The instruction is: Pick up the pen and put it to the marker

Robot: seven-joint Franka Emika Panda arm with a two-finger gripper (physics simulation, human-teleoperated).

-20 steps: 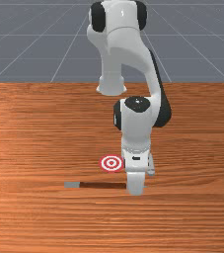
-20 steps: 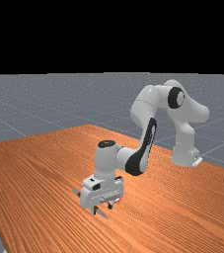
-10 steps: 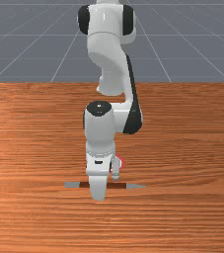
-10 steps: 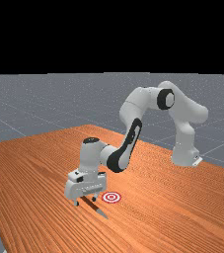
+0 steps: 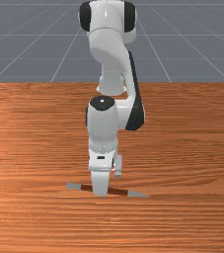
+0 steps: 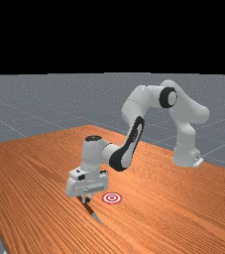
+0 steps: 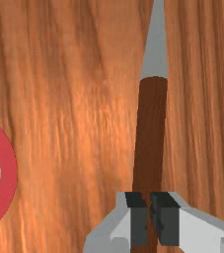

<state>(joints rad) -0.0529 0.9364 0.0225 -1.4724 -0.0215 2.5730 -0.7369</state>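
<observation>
Swinging slightly askew, pen is lying low at desk; whether lifting, cannot tell. Claw, spread half a second ago, is now nearly shut above pen's brown middle. Marker is sitting beside, apart; grasp is apparently forming, carrying remaining.

Orange-brown wooden table, streaked with darker grain that runs along its far edge in the front view; slender pen, dark reddish-brown in the body and plain grey at both ends; round flat marker, ringed red and white by turns; white robot arm with black at the joints; white two-finger gripper, its fingers pale grey, their pads near-black; beyond the table's far edge, blue-grey floor crossed by pale lines.
</observation>
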